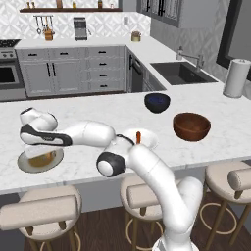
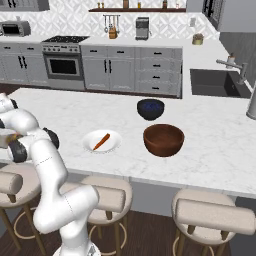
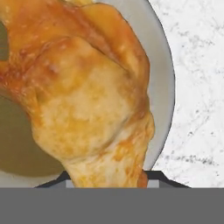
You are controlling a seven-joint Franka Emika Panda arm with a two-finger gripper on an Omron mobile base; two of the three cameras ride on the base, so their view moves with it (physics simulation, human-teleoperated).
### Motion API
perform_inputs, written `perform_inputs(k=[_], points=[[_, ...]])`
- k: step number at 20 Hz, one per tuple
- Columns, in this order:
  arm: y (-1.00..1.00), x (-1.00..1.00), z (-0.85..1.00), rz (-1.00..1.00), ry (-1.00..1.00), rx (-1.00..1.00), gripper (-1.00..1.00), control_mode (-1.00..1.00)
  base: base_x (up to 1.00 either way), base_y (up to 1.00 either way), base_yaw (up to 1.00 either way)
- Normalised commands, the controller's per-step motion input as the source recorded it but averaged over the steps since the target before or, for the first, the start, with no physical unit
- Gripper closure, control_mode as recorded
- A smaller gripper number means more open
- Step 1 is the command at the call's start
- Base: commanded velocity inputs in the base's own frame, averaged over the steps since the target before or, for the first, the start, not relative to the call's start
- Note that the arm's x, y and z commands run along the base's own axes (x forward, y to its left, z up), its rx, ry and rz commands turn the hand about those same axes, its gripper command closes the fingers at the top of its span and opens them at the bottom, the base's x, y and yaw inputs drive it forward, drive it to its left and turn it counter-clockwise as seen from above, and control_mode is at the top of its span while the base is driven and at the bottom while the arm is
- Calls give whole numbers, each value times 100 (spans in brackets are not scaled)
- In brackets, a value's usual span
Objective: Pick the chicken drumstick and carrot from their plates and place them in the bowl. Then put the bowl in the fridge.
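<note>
Drumstick point(image 3: 87, 109), lumpy and golden-brown, lies on the olive-grey plate point(image 1: 29, 165) with its brown centre, on the white marbled table point(image 1: 98, 105). The hand point(image 3: 111, 178) hangs right over it, dark fingertips flanking the meat; whether they grip it I cannot tell. A slim orange carrot point(image 2: 101, 141) rests on the white plate point(image 2: 114, 145); the glossy coppery bowl point(image 2: 163, 140) holds nothing.

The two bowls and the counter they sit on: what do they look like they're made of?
The brown bowl looks like glossy glazed ceramic or polished wood: smooth coppery surface with soft highlights. The dark bowl seems to be glazed ceramic, near black with a bluish speckled inside. The counter looks like polished marble or similar stone: white with faint grey veining.
</note>
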Motion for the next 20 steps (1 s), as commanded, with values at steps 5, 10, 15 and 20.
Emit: perform_inputs(k=[5, 10, 15, 20], points=[[-100, -75, 43, 0, -9, 2, 100, -100, 0, 0, 0], [-100, -36, 57, 0, -11, 9, 100, -100, 0, 0, 0], [-100, 0, 52, -3, 0, 14, 100, -100, 0, 0, 0], [-100, -3, 36, -6, 0, 15, 100, -100, 0, 0, 0]])
